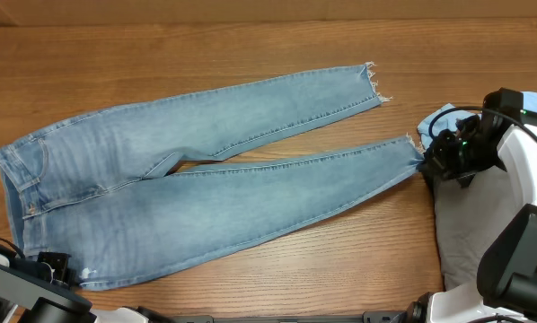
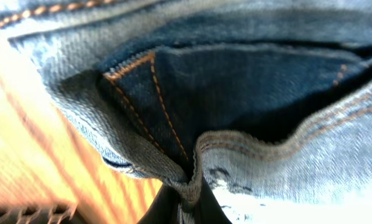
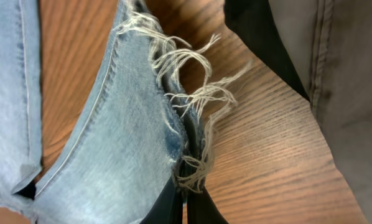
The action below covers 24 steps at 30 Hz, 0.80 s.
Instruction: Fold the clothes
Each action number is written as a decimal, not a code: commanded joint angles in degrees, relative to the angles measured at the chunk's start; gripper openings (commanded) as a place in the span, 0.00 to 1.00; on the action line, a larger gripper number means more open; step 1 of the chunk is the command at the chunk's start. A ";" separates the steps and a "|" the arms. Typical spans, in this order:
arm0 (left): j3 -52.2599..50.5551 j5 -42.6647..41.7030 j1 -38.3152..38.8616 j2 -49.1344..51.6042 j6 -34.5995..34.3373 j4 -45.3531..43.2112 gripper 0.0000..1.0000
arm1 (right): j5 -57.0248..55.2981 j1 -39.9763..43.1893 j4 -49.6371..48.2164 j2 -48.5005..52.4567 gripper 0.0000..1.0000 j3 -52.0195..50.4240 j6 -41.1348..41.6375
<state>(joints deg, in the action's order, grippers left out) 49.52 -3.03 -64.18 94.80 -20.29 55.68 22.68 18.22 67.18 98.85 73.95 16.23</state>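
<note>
The light-blue denim jeans (image 1: 206,170) lie spread flat across the wooden table, waist at the left, two long legs running right with frayed hems. My left gripper (image 1: 48,269) is at the hip's near edge, shut on the denim; the left wrist view shows the dark inside of the jeans and orange stitching. My right gripper (image 1: 430,161) is at the near leg's hem, shut on the frayed hem (image 3: 189,165), with loose white threads around the fingers. The far leg's hem (image 1: 372,85) lies free.
A grey garment (image 1: 470,224) lies at the right under my right arm, also in the right wrist view (image 3: 335,74). A sky-blue garment (image 1: 439,117) shows behind it. Bare wood (image 1: 250,45) runs along the far side.
</note>
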 commanded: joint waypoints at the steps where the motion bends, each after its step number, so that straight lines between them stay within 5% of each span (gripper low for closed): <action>1: 3.96 -2.12 -0.28 -0.44 3.23 2.58 0.04 | -0.61 -0.13 2.32 -1.62 0.04 6.64 -1.29; 14: 24.02 -0.31 -0.24 -14.67 5.29 18.80 0.04 | -8.74 -0.13 29.92 -2.89 0.04 37.79 -4.50; 24: 40.46 0.70 0.81 -18.53 4.63 25.20 0.04 | -8.70 -0.13 29.86 -7.52 0.04 46.47 -2.75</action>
<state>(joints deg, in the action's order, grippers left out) 84.73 -7.35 -63.72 77.01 -16.29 82.76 19.55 16.99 98.63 92.66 117.38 12.91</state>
